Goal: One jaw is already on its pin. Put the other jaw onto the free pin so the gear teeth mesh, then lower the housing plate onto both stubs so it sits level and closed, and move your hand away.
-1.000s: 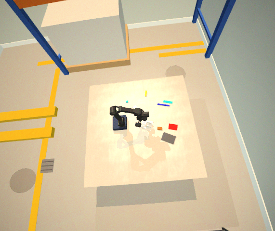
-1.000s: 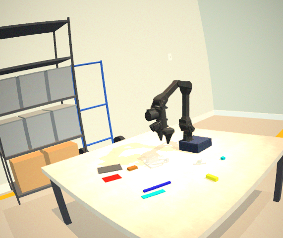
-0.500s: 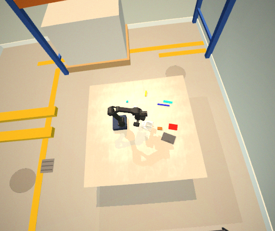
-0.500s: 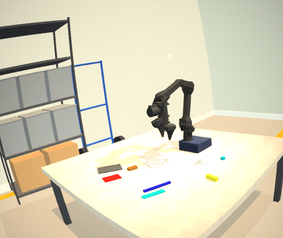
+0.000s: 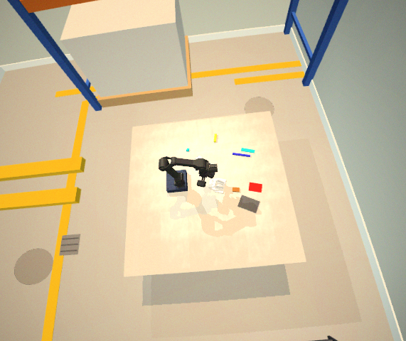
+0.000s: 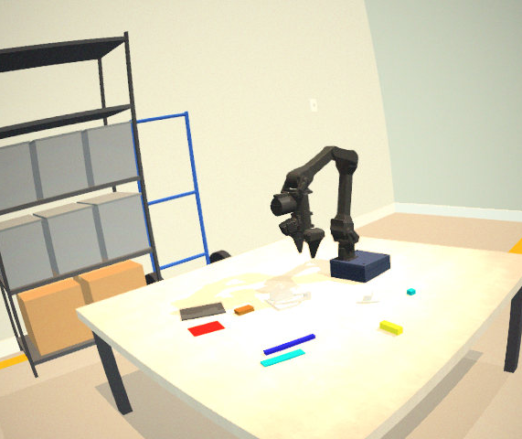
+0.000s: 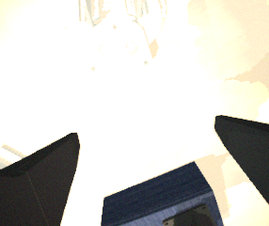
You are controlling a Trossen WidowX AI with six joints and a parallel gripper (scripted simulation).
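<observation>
Open claw, pale gear assembly out front, and the lid job looked next

So the claw was wide open with nothing in it, tips pointing down in the air near the navy base block. The pale jaw assembly sat on the table in front of that block. Both long jaw shapes seemed to be there, but glare washed out the teeth, so I couldn't tell whether they meshed.

A small white piece with a raised bit lay off the block's front left, apart from the assembly. My guess was that it was the housing plate, not fitted.

Farther out from the block, beyond the assembly, were an orange block and a red rectangle.

My read: between the jaw and plate steps. If the mesh was good, the next move called for swinging over the white piece, lining up the fingers and gripping its raised bit squarely. A crooked grip could've meant missed stubs or a knocked jaw.
</observation>
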